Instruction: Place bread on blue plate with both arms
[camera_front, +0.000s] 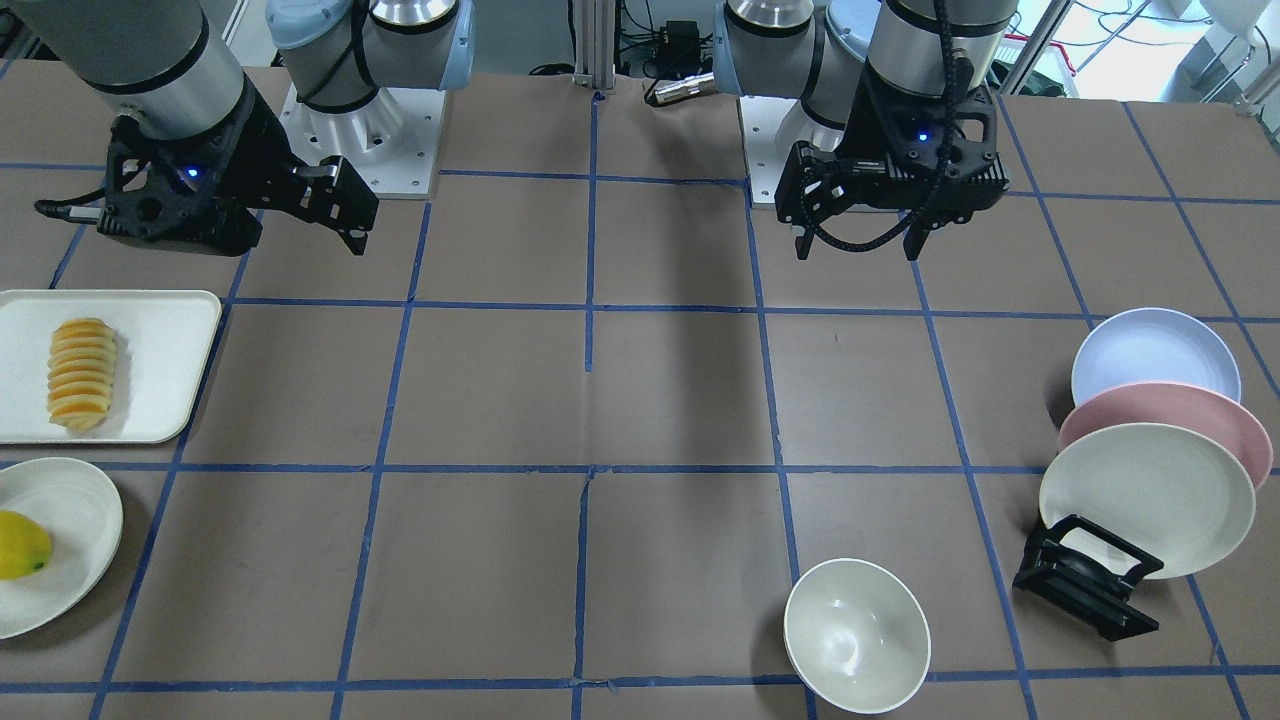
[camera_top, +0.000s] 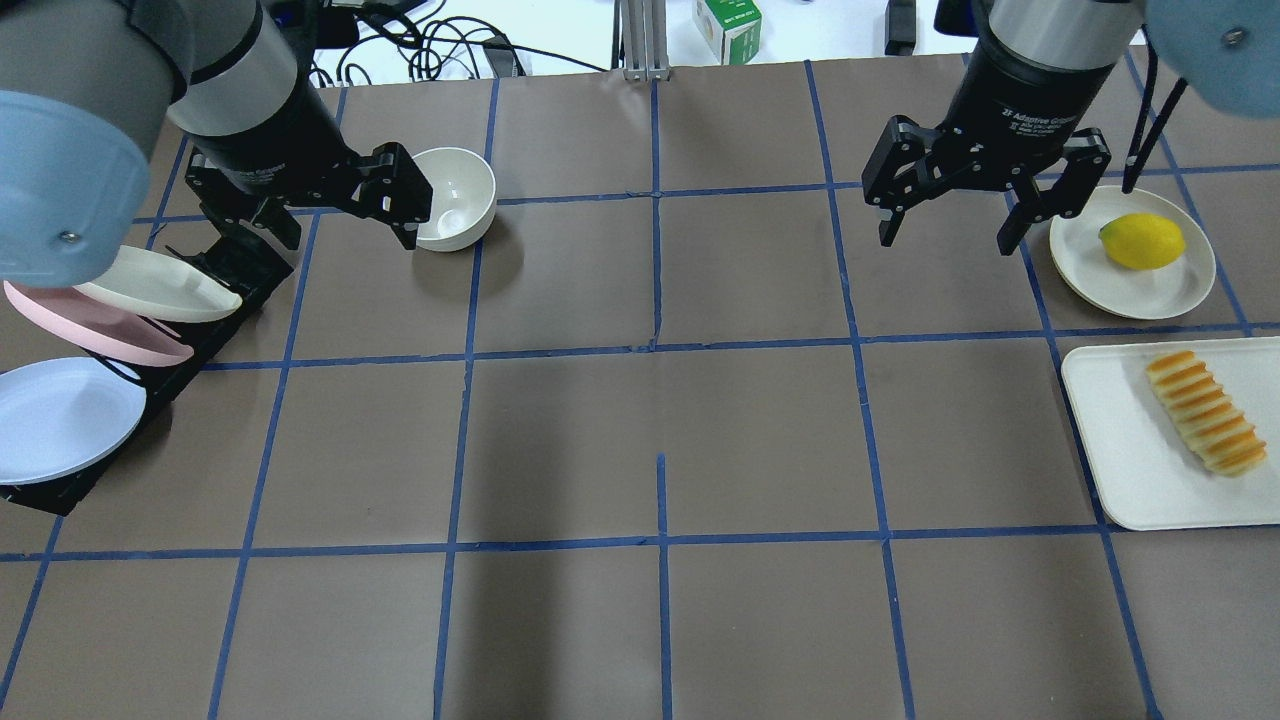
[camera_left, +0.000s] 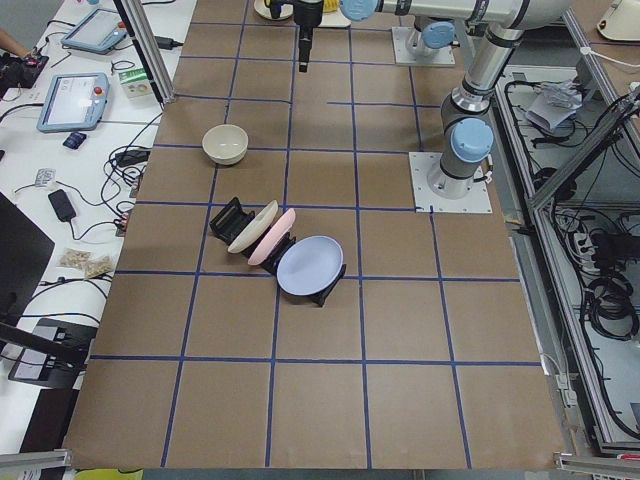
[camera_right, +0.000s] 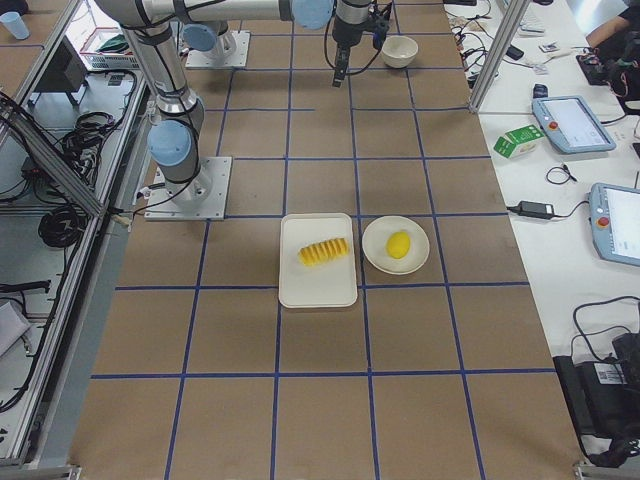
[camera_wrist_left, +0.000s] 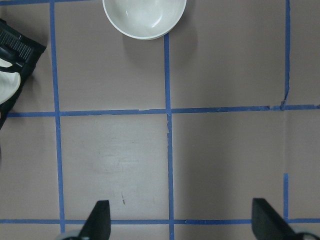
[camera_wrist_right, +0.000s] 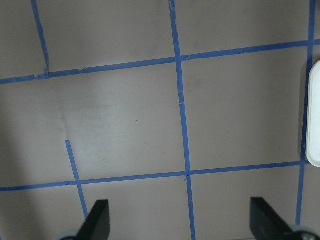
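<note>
Front view: the bread (camera_front: 82, 374) is lying on the white tray (camera_front: 170, 340) on the bench (camera_front: 640, 400). The blue plate (camera_front: 1155, 355) is way across from the tray, propped in a black rack (camera_front: 1085, 585) with a pink plate (camera_front: 1170, 410) and a cream plate (camera_front: 1145, 500). Overhead: the right pincer (camera_top: 944, 243) hangs near the tray, not touching it. Wrist cams: left pincer (camera_wrist_left: 181, 220) and right pincer are both spread wide, with only bare bench between the fingers.

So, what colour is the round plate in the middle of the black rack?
Pale pink, the round matte middle plate; the front-facing exterior view shows it best.
</note>
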